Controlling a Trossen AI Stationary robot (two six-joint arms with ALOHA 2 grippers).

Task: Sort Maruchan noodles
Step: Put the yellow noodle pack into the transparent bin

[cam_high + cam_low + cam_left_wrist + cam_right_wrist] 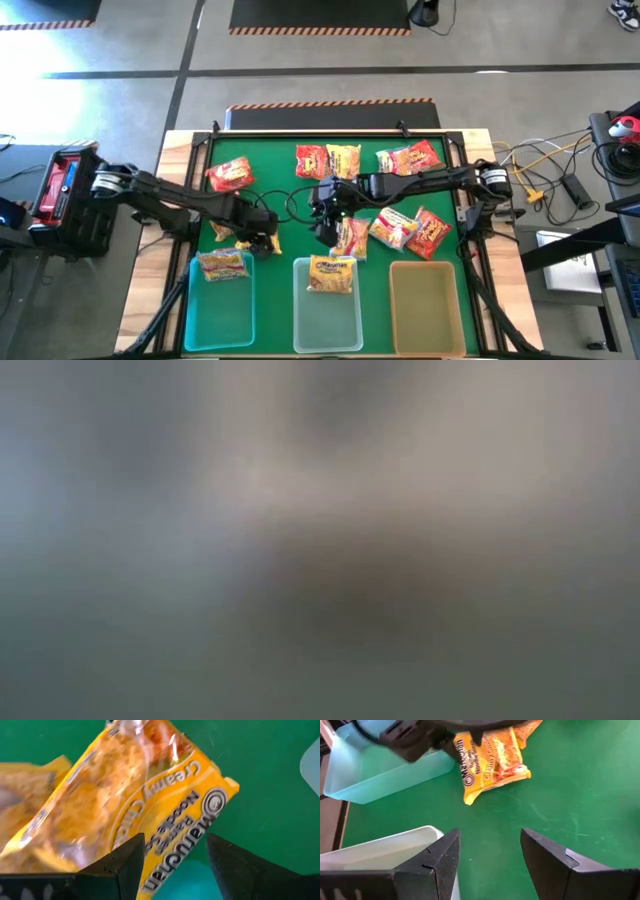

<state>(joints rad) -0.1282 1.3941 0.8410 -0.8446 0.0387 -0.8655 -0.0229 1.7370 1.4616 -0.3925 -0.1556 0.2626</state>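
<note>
Three translucent bins stand in a row along the near edge of the green tabletop [290, 215]: a blue bin [220, 300], a clear bin [328, 305] in the middle and a tan bin [428, 305]. One noodle packet [224, 265] lies in the blue bin and another [332, 273] in the clear bin. More packets lie on the green cloth beyond the clear bin: a red one [229, 175] off toward the blue bin's side, a red and yellow pair [328, 160] straight beyond it, two [410, 158] toward the tan bin's side, and a cluster [405, 228] just beyond the tan bin.

The left pincer [262, 240] hangs just beyond the blue bin, toward the clear bin. Its fingers [127, 865] are spread, and a yellow packet [125, 805] lies on the cloth beneath and ahead of them; whether they touch it cannot be told.

The right pincer [328, 228] hangs just beyond the clear bin, fingers [442, 857] spread over bare green cloth, with nothing between them. The low view shows only blur.
</note>
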